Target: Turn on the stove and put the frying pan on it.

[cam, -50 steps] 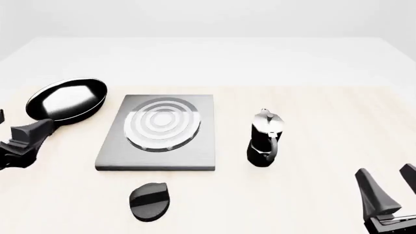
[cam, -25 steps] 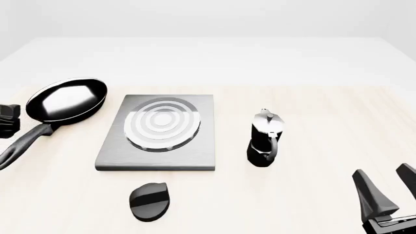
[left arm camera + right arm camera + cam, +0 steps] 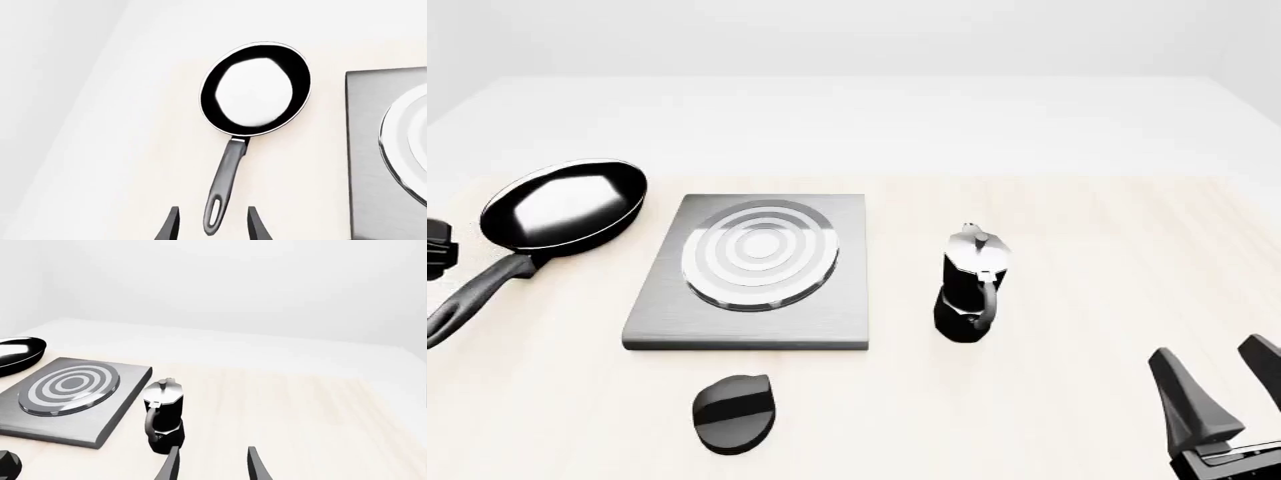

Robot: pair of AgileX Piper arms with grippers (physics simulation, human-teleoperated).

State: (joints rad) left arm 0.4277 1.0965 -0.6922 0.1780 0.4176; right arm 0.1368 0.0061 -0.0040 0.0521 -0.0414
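Frying pan (image 3: 565, 204): glossy black, lying flat on the worktop (image 3: 1068, 230) at the far left, just beside the stove and apart from it; its long black handle (image 3: 470, 300) runs toward the near-left edge of the front view.
Stove (image 3: 751, 273): flat grey slab with concentric silver rings (image 3: 759, 255), nothing on it, a little left of centre on the worktop.
Knob (image 3: 734, 412): black oval, on the worktop just in front of the stove's near edge, separate from the slab.
Left gripper (image 3: 212, 224): in its wrist view the two fingertips stand apart on either side of the handle's end with its hanging hole; whether they touch the handle cannot be told. In the front view only a dark piece of the arm (image 3: 437, 248) shows at the left edge.
Right gripper (image 3: 1221, 385): near-right corner of the worktop, fingers spread with nothing between them, well apart from everything.
Moka pot (image 3: 970, 286): black and silver, upright, right of the stove and between it and the right gripper.
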